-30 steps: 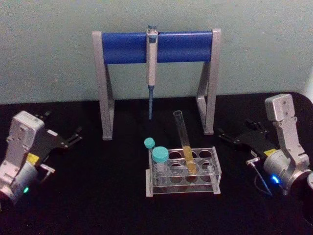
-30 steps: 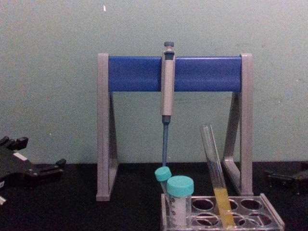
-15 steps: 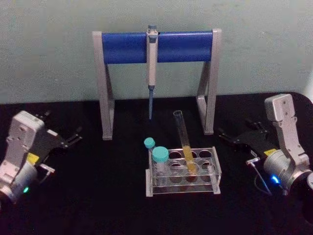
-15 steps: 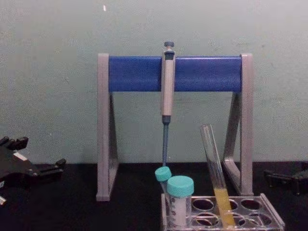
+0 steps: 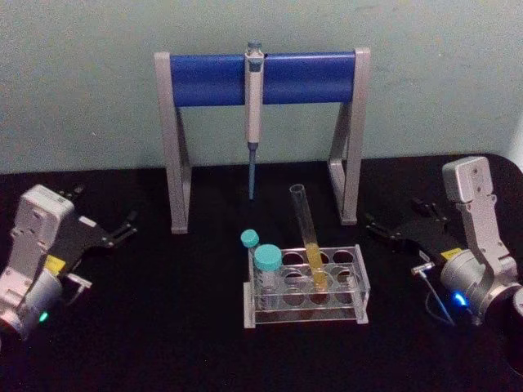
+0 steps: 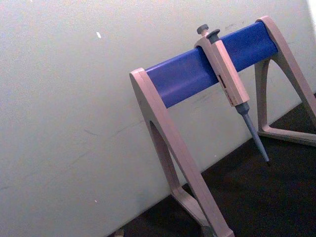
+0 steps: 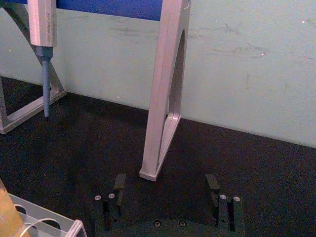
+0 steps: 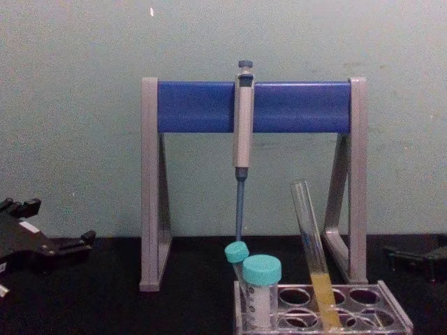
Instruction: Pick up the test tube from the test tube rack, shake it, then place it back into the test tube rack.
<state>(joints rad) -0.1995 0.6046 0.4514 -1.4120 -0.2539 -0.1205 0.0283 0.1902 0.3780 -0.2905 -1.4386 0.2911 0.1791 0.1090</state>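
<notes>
The tube (image 5: 307, 233) leans in the rack (image 5: 360, 282) mid-frame, easy to grab. Right gripper (image 5: 382, 230) waits beside it, jaws wide; left gripper (image 5: 121, 230) rests far left, jaws wide too.

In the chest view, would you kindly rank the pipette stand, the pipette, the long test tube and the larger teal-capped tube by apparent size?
1. Pipette stand
2. Pipette
3. Test tube, nearer the camera, so that gap is unsure
4. Larger teal-capped tube
</notes>
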